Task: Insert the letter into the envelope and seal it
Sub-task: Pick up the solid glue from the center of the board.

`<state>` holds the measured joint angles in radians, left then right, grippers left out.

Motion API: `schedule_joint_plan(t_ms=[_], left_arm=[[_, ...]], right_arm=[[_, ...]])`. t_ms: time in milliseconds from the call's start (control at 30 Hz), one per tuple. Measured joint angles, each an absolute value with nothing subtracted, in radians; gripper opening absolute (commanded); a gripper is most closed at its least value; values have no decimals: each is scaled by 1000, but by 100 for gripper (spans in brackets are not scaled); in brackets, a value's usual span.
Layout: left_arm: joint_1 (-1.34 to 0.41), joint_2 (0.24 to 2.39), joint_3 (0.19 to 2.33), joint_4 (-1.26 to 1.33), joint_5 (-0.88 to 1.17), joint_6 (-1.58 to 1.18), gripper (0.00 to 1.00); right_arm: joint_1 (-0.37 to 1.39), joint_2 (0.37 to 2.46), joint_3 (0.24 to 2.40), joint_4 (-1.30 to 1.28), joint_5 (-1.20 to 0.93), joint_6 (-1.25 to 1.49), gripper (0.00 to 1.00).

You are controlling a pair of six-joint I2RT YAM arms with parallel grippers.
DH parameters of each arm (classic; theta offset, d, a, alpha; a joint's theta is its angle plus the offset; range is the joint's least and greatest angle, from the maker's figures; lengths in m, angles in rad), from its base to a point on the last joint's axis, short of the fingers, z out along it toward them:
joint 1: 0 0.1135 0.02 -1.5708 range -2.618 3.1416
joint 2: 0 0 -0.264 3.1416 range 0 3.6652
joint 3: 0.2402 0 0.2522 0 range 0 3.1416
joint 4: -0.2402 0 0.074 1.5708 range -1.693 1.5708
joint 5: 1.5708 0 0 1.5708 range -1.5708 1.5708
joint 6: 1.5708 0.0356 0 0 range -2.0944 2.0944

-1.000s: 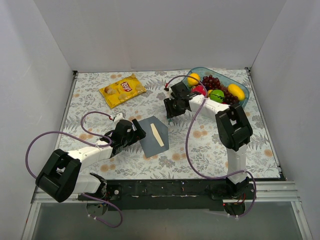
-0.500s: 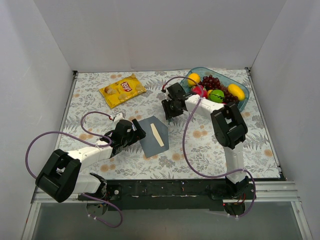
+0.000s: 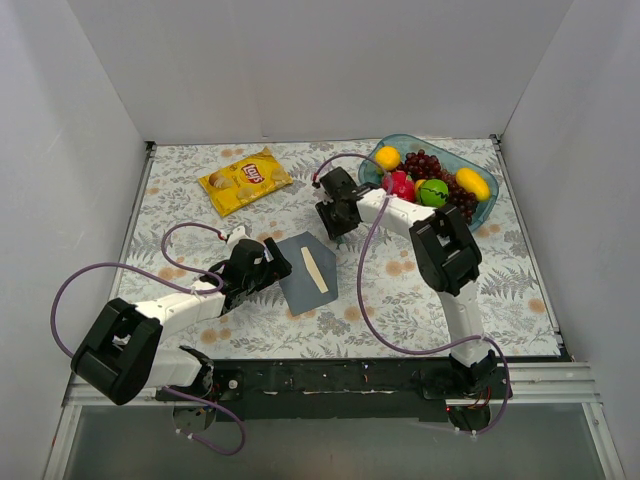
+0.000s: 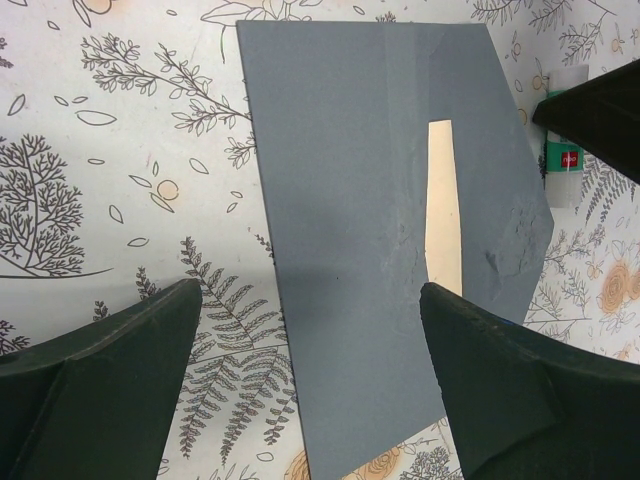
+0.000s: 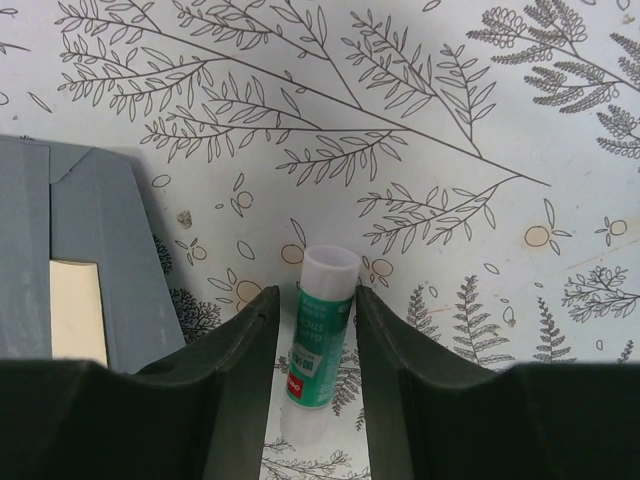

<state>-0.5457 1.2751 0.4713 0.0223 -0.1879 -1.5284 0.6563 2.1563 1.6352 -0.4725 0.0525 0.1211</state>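
Sealing stage judged in hand, with insertion apparently done. Noted at left: left claw (image 4: 310, 305) with jaws wide apart, gripping nothing, straddling the near edge of the envelope (image 4: 340, 200), flat on the floral table cover (image 4: 120, 120). Envelope directly between and ahead of those fingers; whether touched, not determinable. Letter (image 4: 442, 210) seen only as a narrow cream strip through a gap in the grey-blue paper, ahead of that claw and to the right in its wrist view, hence judged tucked inside. Noted at right: right claw (image 5: 316, 300) set down over a glue stick (image 5: 320, 345), one finger on each side, white capped end away from the wrist. Right-hand finger seemingly against the stick, a sliver of cloth visible beside the other; firm clamp or not, impossible to tell. Envelope corner to the left of this claw, near but apart. Next move judged to call for a full pinch on the stick, a clean lift without rolling it, then uncapping ahead of any gluing of the flap.
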Motion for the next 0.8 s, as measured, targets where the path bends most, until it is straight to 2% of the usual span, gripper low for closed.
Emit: schedule_joint_plan(t_ms=[367,800], left_arm=[[-546,1272,470,22,-188,-1522,92],[-546,1270,468,22,-188,-1515,92]], right_arm=[[684,2161,1647,-516,125,110,47],[688,2161,1647,-518,128,109,40]])
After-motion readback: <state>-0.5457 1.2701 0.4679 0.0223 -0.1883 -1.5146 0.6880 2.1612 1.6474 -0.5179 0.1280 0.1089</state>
